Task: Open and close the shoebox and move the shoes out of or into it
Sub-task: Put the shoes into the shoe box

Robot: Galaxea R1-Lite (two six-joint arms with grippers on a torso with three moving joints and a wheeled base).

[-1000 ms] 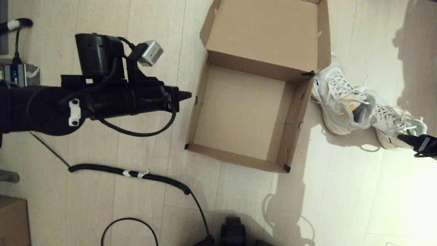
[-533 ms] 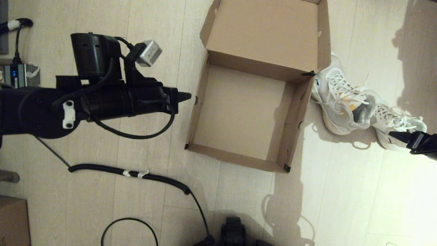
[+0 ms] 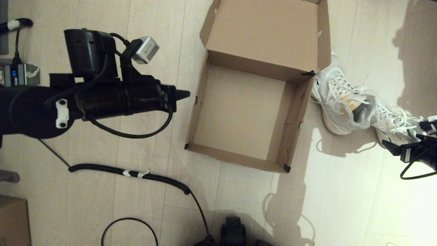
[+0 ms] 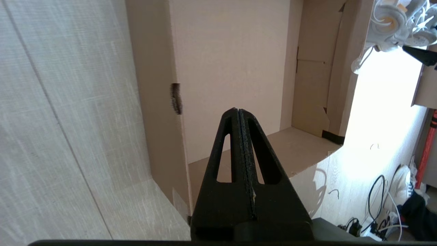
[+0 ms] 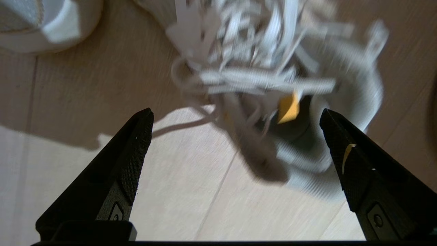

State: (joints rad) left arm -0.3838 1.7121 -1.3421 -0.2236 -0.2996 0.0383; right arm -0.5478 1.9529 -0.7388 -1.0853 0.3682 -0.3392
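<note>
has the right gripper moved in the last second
Yes. In the head view the right gripper, open, has moved in over the heel of the outer of the shoes, toward the shoebox, which has not shifted.

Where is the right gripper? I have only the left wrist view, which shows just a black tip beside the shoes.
Observer: The right gripper hangs over the shoe farther from the shoebox, with its fingers open wide on either side of the shoe's opening.
Operator: Are both shoes out of the box?
Observer: Yes. In the head view the shoes lie overlapping on the floor, at the right side of the shoebox.
Operator: Is my left gripper inside the box?
Observer: No. The left gripper points at the left wall from outside and stops just short of it.
</note>
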